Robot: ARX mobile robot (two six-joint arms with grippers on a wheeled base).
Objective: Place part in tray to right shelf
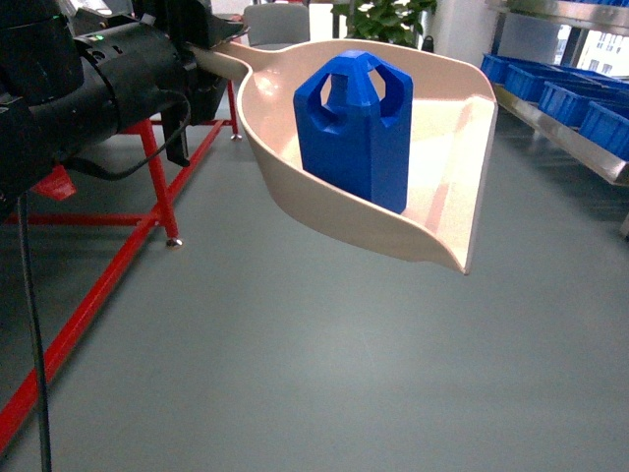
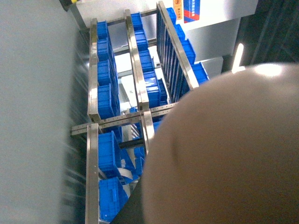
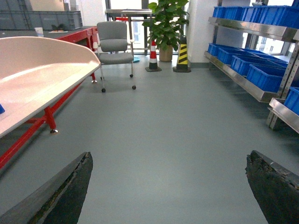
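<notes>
The bright-blue part point(image 1: 354, 123) stands upright inside the beige tray point(image 1: 447, 147), which hangs in the air above the grey floor. My left gripper point(image 1: 201, 51) is shut on the tray's handle at the upper left. In the left wrist view the tray's underside point(image 2: 224, 154) fills the lower right of the frame and hides the jaws. The tray's rim point(image 3: 42, 70) also shows at the left of the right wrist view. The right shelf point(image 1: 565, 123) runs along the right edge, and it shows as steel rails point(image 2: 140, 93) past the tray. My right gripper point(image 3: 169, 158) is open over bare floor, holding nothing.
Blue crates point(image 3: 261, 74) fill the steel shelf on the right. A red-framed table point(image 1: 147, 197) stands at the left. At the far end are a grey office chair point(image 3: 114, 46), a potted plant point(image 3: 166, 23) and two striped cones point(image 3: 153, 56).
</notes>
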